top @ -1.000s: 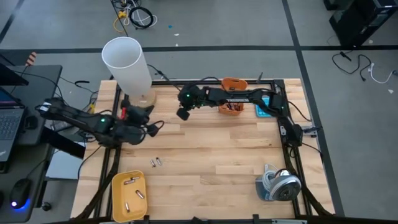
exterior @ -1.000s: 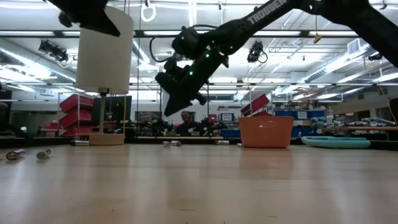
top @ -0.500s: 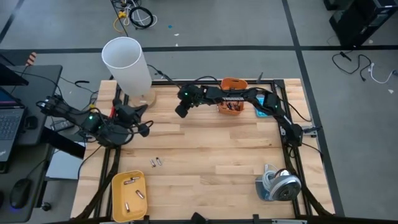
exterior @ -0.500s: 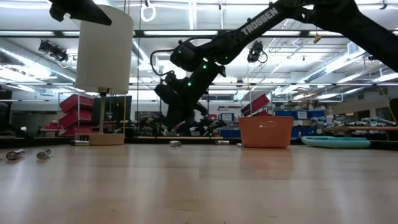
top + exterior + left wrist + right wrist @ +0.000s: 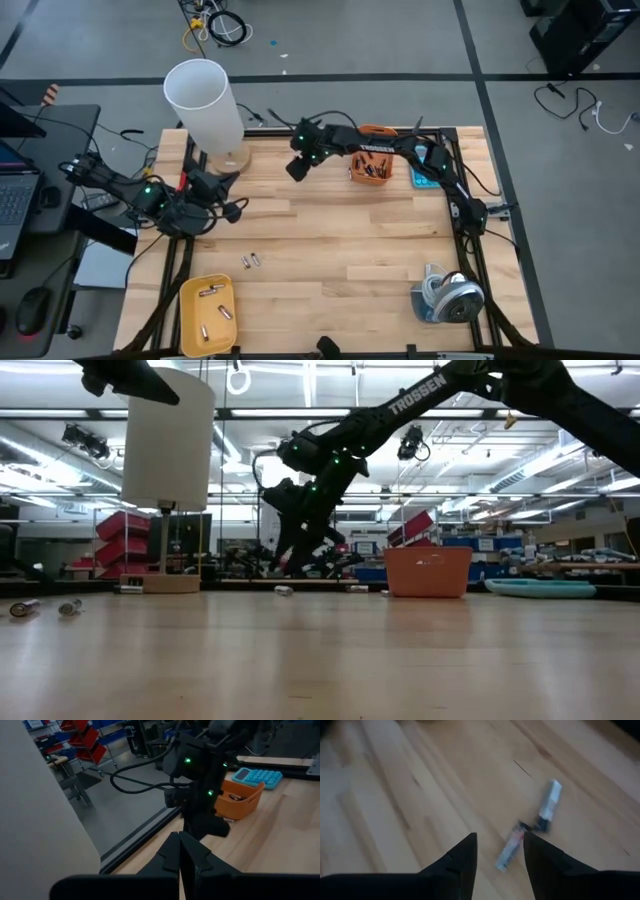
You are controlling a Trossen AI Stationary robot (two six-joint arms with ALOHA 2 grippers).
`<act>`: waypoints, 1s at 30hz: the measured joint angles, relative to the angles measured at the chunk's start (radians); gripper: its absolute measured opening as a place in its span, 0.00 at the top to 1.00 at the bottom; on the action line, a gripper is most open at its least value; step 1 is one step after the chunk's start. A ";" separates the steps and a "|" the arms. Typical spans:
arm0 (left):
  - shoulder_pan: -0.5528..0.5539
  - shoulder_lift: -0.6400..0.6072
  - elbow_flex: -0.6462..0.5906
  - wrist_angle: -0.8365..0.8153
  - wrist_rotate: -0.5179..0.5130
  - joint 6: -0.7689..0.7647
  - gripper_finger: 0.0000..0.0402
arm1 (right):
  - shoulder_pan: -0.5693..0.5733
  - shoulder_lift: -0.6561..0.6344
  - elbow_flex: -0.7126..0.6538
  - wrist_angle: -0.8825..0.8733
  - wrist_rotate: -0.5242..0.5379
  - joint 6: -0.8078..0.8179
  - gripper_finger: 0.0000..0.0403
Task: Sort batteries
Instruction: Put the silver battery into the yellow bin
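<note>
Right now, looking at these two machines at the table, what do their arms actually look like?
Both arms are dark, jointed and slim, with small green lights glowing near the wrists. The right arm carries white TROSSEN lettering, and black cables loop along it. Each ends in a tool of two dark, wedge-shaped fingers: left tool, right tool.

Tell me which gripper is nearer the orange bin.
The right gripper: it hangs open just beside the orange bin, toward the white tube. The left gripper, shut, is much farther off, near the table's left edge.
</note>
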 joint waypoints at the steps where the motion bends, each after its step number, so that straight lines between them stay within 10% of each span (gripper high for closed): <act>1: 0.000 0.000 0.000 -0.004 0.005 -0.001 1.00 | -0.005 0.000 0.000 -0.024 -0.001 0.000 0.64; 20: 0.000 0.003 0.000 -0.066 0.030 -0.003 1.00 | -0.015 0.039 0.050 -0.090 -0.115 0.052 0.64; 30: 0.000 0.012 -0.035 -0.037 0.026 -0.033 1.00 | -0.005 0.267 0.462 -0.466 -0.113 0.038 0.64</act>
